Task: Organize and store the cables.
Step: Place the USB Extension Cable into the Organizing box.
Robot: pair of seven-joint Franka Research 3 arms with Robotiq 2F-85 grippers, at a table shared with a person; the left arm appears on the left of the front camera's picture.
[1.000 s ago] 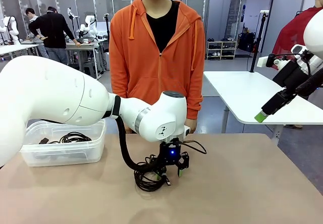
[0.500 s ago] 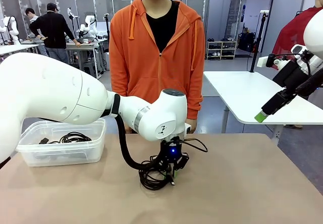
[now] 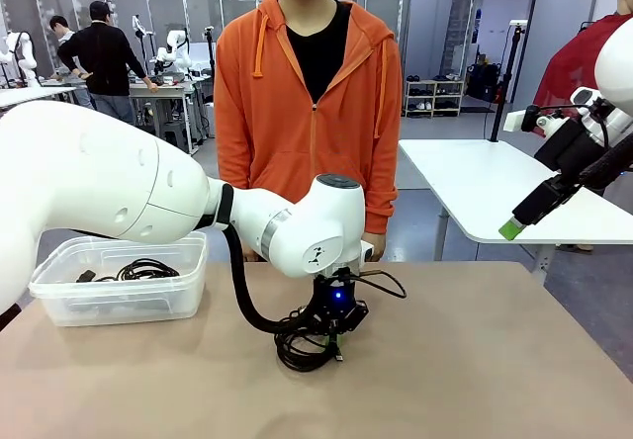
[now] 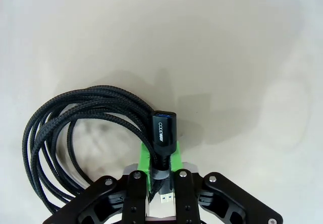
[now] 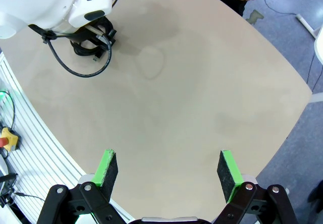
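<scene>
A coiled black braided cable lies on the tan table in front of the person. My left gripper points down at it and is shut on its black plug end. In the left wrist view the plug sits pinched between the green pads, with the coil spreading to the left on the table. Another black cable lies inside the clear plastic bin. My right gripper hangs open and high at the right, its green fingertip showing in the front view.
A person in an orange hoodie stands at the far edge of the table. The bin stands at the table's left. From the right wrist view, the left arm and coil sit far off, with a wide bare tabletop between.
My left gripper has shut on the cable's plug end. The coil has shifted slightly to the right with it. The right arm has not moved.
</scene>
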